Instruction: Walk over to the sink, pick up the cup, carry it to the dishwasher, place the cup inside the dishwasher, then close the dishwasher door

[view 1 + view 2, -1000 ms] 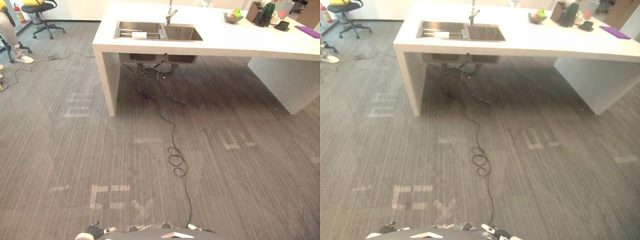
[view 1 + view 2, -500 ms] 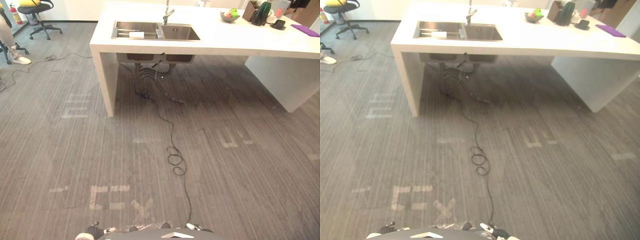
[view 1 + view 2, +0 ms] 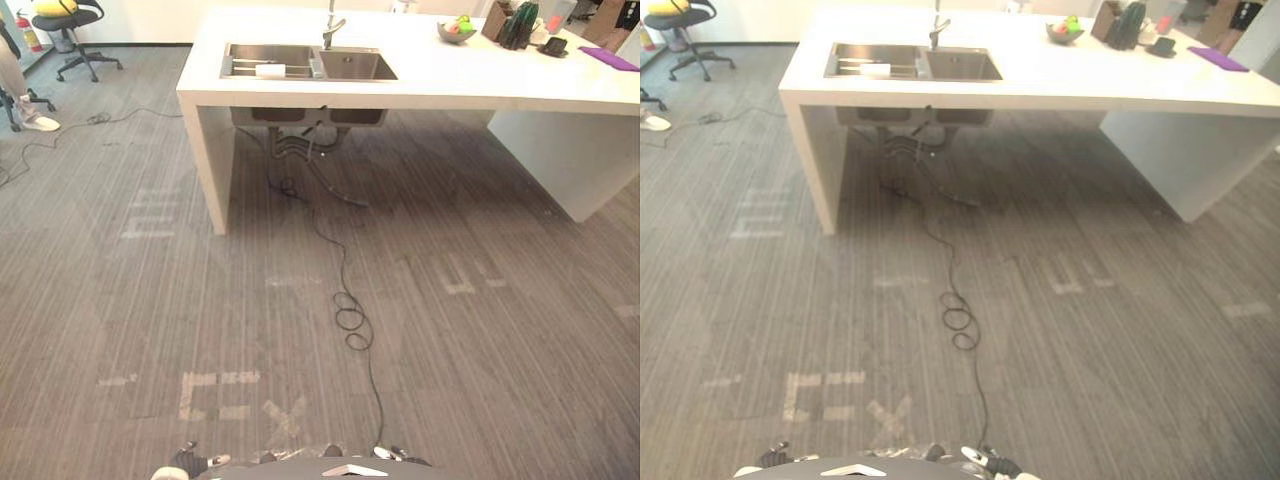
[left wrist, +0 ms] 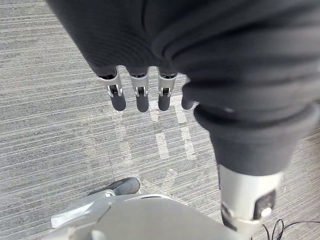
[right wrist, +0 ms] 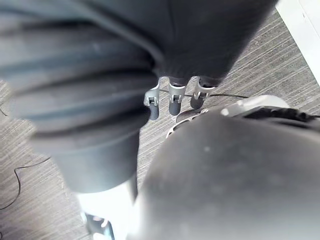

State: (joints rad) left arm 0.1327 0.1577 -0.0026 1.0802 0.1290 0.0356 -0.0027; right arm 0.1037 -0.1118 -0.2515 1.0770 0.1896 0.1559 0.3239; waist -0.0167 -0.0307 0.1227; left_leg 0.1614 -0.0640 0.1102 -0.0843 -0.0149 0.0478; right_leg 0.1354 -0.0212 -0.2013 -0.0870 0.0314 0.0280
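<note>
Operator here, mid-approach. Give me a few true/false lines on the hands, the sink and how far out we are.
1. The left hand is curled round something. False: its fingers hang straight and empty above the floor.
2. The right hand is open and empty. True.
3. The sink is set into the left end of the white counter. True.
4. The robot stands right up against the counter. False: a wide stretch of floor lies between it and the counter.
5. The fruit bowl sits inside the sink. False: it stands on the counter, to the right of the faucet.
</note>
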